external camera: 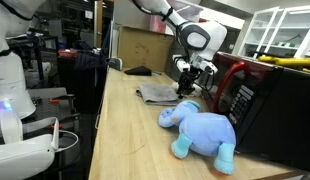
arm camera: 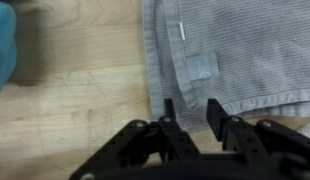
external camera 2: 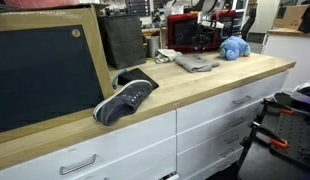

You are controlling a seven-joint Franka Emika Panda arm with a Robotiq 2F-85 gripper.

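A grey folded towel (arm camera: 235, 50) lies flat on the wooden counter (arm camera: 75, 100). My gripper (arm camera: 190, 104) hovers just over its near edge, the two black fingers (arm camera: 167, 108) apart with the towel's hem showing between them, nothing pinched. In an exterior view the gripper (external camera: 187, 88) hangs low over the towel (external camera: 157, 93), beside a red and black microwave (external camera: 245, 95). A blue plush elephant (external camera: 202, 128) lies on the counter close by, and its edge shows at the left of the wrist view (arm camera: 3, 45). The towel (external camera 2: 195, 62) and the plush elephant (external camera 2: 233, 47) sit at the counter's far end.
A dark sneaker (external camera 2: 125, 98) rests on the counter next to a large black board (external camera 2: 45, 70). A cardboard box (external camera: 145, 45) and a dark flat object (external camera: 138, 71) stand behind the towel. The counter's edge drops off beside a white robot (external camera: 15, 110).
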